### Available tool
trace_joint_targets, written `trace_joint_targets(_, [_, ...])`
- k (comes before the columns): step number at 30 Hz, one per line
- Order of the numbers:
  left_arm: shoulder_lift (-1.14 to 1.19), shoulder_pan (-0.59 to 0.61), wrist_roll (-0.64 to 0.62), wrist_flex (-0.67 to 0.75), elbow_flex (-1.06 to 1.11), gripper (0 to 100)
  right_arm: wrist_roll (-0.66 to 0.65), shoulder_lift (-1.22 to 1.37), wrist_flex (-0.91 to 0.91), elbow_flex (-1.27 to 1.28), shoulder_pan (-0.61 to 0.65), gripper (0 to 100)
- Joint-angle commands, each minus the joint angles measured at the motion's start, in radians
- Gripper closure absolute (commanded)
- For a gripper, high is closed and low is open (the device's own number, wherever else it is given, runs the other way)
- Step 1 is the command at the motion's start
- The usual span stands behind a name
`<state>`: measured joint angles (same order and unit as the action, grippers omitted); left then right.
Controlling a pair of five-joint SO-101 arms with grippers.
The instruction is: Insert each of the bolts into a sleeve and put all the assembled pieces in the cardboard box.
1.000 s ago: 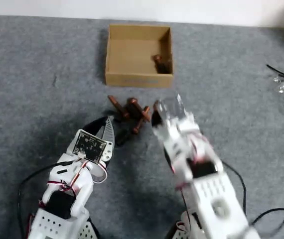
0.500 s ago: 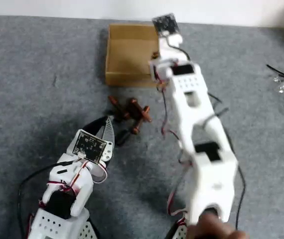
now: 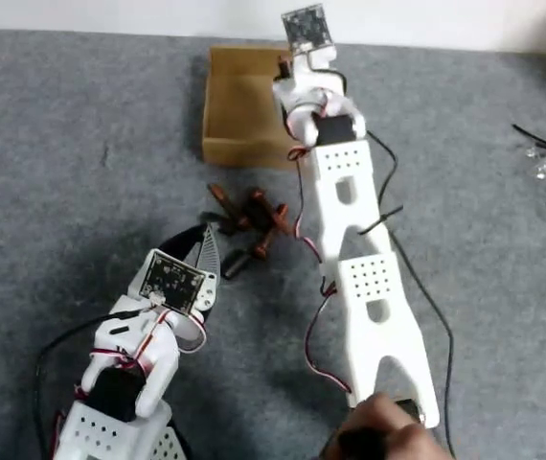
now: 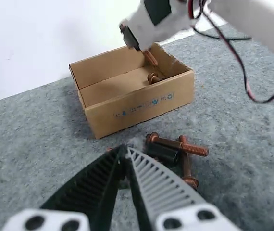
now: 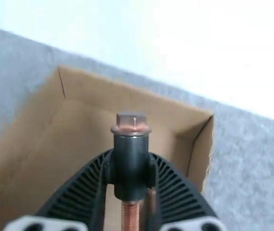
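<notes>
The right tool has swung up over the box at upper centre, clamped on a sleeved bolt and seemingly ready to drop it; the left tool sits closed.

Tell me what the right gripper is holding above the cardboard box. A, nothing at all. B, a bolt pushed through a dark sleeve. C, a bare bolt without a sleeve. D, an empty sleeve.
B: in the right wrist view the right gripper is shut on a dark sleeve, with the bolt head above it and the shank below, over the cardboard box.
</notes>
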<state>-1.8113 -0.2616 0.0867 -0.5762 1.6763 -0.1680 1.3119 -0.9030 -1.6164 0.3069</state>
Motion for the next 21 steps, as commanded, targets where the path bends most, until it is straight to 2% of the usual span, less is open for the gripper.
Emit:
trace_joint_targets(1, [-0.008,0.010,0.006,0.021,0.019,99,0.008,-0.019,-0.001,-0.067,0.002,99.2])
trace_joint_targets(21, [-0.008,0.010,0.006,0.021,0.019,99,0.005,-0.013,-0.079,0.107,0.008,97.8])
